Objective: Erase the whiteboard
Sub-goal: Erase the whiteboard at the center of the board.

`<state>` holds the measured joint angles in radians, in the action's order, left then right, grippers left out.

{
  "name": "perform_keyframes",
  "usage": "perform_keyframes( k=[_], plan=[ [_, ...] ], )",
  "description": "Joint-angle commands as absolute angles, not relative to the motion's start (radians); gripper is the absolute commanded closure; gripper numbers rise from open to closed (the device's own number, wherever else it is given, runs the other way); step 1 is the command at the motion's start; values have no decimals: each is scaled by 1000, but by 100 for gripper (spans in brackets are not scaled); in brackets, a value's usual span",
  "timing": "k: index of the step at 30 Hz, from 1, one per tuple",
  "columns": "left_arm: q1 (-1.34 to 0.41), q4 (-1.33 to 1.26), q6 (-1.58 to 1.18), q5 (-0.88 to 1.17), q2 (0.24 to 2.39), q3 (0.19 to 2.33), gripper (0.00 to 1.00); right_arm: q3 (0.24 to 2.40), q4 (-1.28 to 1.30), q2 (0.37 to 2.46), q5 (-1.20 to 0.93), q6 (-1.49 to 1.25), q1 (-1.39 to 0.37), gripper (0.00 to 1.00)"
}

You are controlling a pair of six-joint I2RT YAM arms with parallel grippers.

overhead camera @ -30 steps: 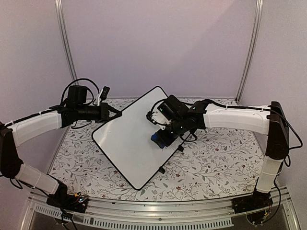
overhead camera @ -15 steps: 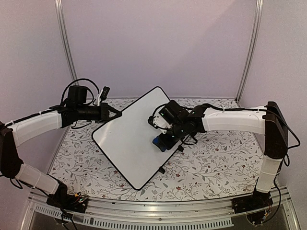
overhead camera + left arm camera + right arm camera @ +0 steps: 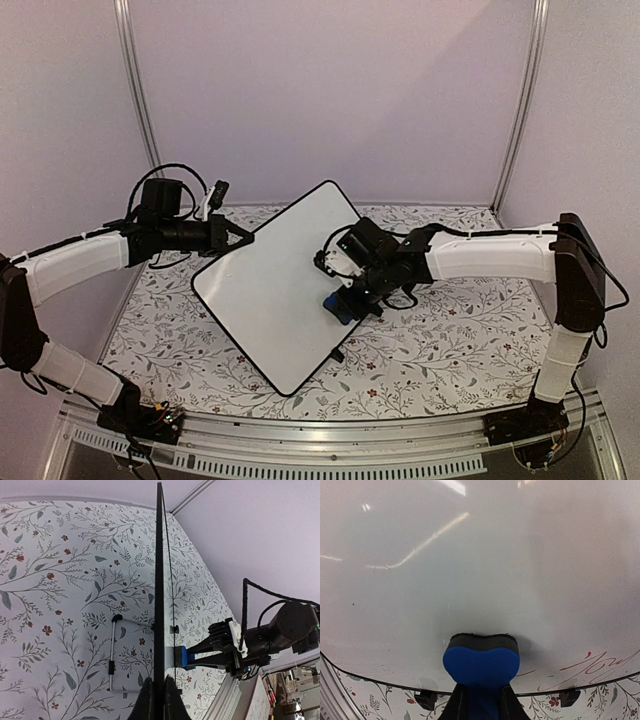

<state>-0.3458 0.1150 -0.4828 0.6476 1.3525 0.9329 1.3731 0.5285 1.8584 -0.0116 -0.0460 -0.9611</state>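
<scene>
Your left gripper [image 3: 243,239] is clamped on the upper-left rim of the whiteboard [image 3: 270,300], which stands tilted on the worktop [image 3: 450,340] with open room to its right, while your right gripper [image 3: 347,296], clamped on a blue eraser [image 3: 481,664], presses it to the board beside unreadable red scrawl [image 3: 592,666] near the lower rim.

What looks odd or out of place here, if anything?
Nothing is spilled or broken. The whiteboard sits cornerwise on the table, its edge pinched by the left gripper. Some red writing shows near the edge beside the blue eraser that the right gripper presses on the board.
</scene>
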Motion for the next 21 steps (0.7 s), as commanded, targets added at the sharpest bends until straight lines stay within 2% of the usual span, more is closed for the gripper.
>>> perform_keyframes(
  k=[1, 21],
  plan=[
    [-329, 118, -468, 605, 1363, 922, 100, 1317, 592, 1881, -29, -58, -956, 92],
    [-330, 120, -470, 606, 1366, 922, 100, 1245, 585, 1865, -47, -60, -955, 92]
  ],
)
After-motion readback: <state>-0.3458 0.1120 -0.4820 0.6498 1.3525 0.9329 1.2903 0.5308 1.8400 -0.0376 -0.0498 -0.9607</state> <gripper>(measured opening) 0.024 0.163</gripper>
